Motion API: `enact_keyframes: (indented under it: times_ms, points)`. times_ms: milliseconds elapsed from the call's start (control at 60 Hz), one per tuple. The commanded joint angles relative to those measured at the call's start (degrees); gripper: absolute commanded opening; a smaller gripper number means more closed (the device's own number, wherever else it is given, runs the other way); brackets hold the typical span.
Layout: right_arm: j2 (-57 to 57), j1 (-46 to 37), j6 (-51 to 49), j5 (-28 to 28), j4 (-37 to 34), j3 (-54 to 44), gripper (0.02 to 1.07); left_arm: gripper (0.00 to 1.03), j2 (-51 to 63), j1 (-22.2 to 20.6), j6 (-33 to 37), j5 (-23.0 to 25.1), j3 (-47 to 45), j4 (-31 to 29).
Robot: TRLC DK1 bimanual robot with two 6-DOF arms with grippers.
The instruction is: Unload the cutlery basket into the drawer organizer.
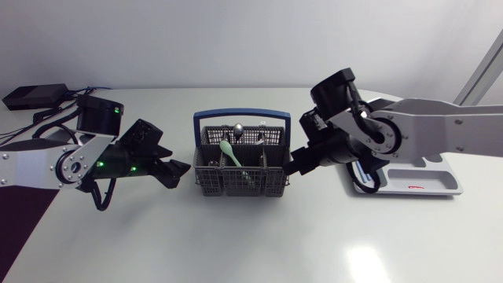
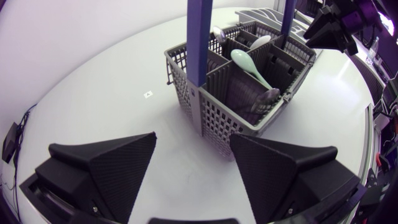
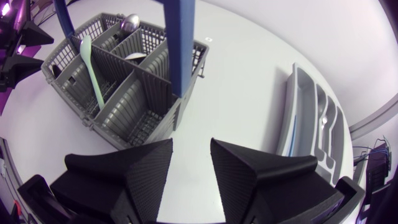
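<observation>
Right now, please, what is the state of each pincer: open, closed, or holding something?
Left pincer: open, holding nothing.
Right pincer: open, holding nothing.

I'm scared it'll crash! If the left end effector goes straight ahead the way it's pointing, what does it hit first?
Probably the cutlery basket: its grey mesh end wall sits right ahead of the open left end effector, with only bare table between. How near it is, I can't judge.

The cutlery basket (image 1: 236,183) stands left of the drawer organizer (image 1: 424,174), well apart.
</observation>
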Motion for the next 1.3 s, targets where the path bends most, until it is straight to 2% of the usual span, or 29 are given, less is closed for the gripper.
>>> enact_keyframes:
  times_ms: [0,167,267,367,617,1283]
  points:
    - [-3.4,0.5,0.3,1.4,-1.6,-0.4,0.56,0.86,-2.3,0.7,1.4,0.5,-2.3,0.2]
    - [-8.5,4.8,0.4,0.7,-4.0,1.1,0.57,0.87,-8.8,0.7,1.3,0.6,-5.0,-1.2]
    - [-8.4,8.8,1.7,-2.5,-4.2,3.9,0.57,0.88,-11.5,-0.9,1.3,0.6,-5.9,-2.4]
    - [-5.5,11.0,3.2,-6.1,-3.3,7.3,0.57,0.88,-13.0,-2.1,1.4,0.6,-6.7,-3.2]
    - [5.8,12.7,4.0,-10.9,0.4,13.6,0.57,0.88,-13.5,-2.1,2.5,2.4,-8.0,-3.3]
    - [19.5,16.9,4.8,-10.9,1.4,23.2,0.57,0.88,-12.7,-2.1,3.4,3.8,-8.8,-2.4]
